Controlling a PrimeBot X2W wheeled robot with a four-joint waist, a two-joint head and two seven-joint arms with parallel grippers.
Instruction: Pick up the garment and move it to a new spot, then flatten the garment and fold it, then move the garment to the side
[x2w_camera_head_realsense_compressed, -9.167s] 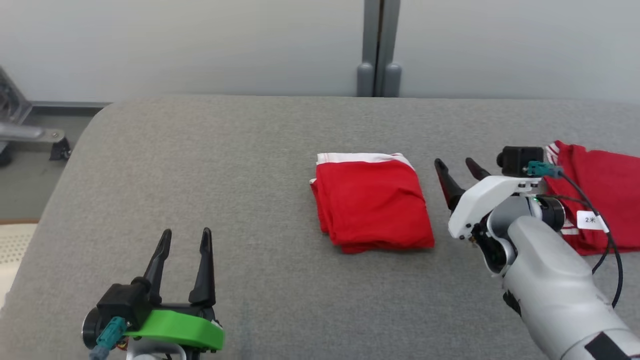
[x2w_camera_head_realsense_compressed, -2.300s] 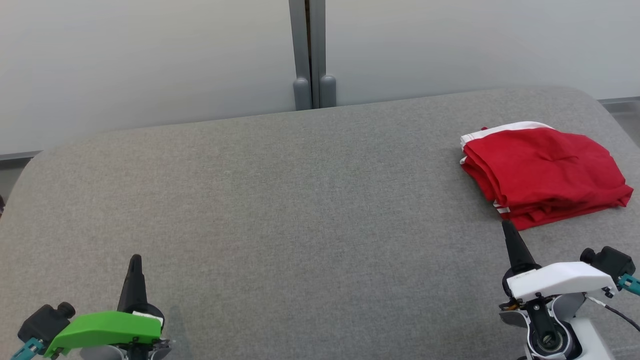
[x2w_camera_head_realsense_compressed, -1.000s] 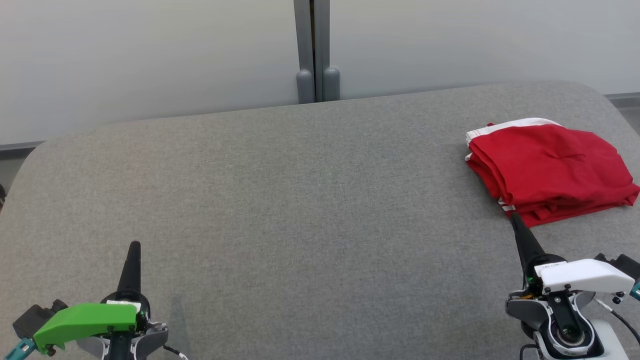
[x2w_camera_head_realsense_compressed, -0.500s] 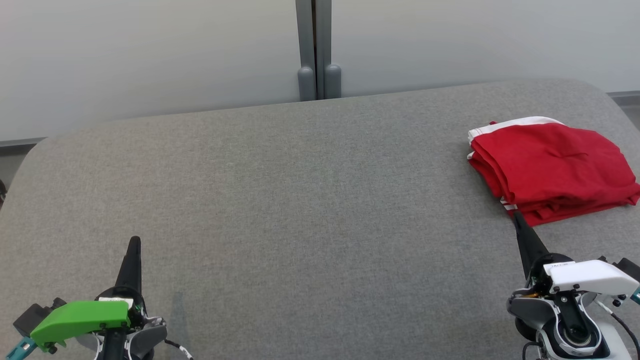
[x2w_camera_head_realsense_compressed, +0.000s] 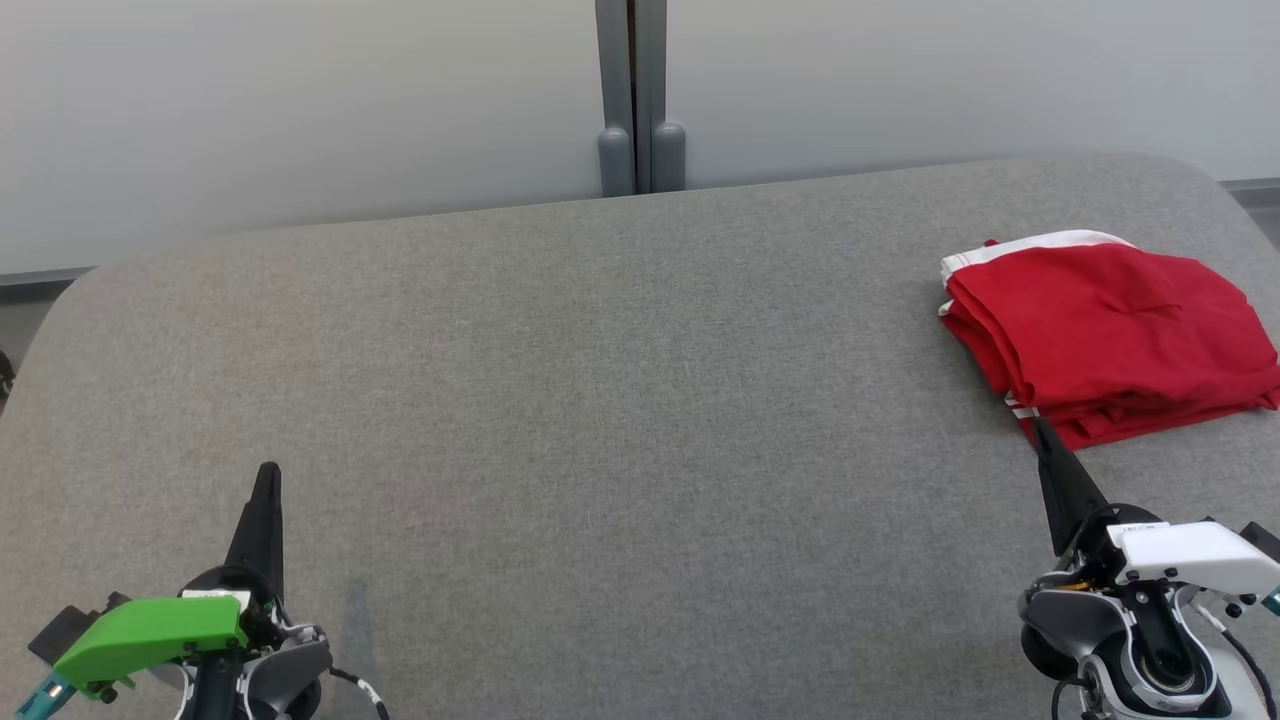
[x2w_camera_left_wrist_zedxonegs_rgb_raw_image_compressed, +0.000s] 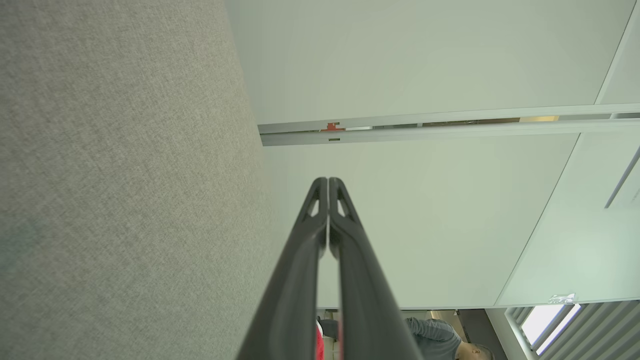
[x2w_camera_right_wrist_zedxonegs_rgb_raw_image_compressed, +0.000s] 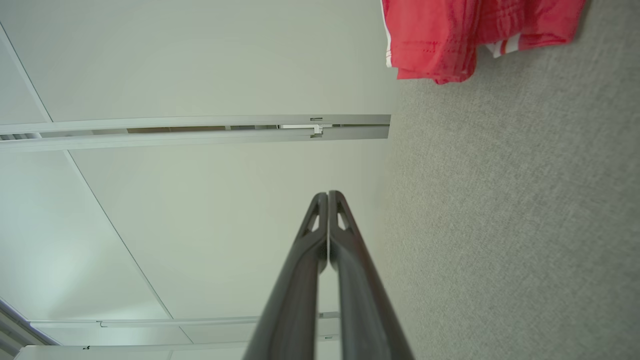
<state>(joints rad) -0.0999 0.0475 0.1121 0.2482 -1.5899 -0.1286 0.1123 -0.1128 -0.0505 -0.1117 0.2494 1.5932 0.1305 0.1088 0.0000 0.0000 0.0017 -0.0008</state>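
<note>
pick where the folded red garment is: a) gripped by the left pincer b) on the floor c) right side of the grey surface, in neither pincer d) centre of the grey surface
c, the red garment lies folded on the right side of the grey surface, while the left pincer and right pincer are shut on nothing.
</note>
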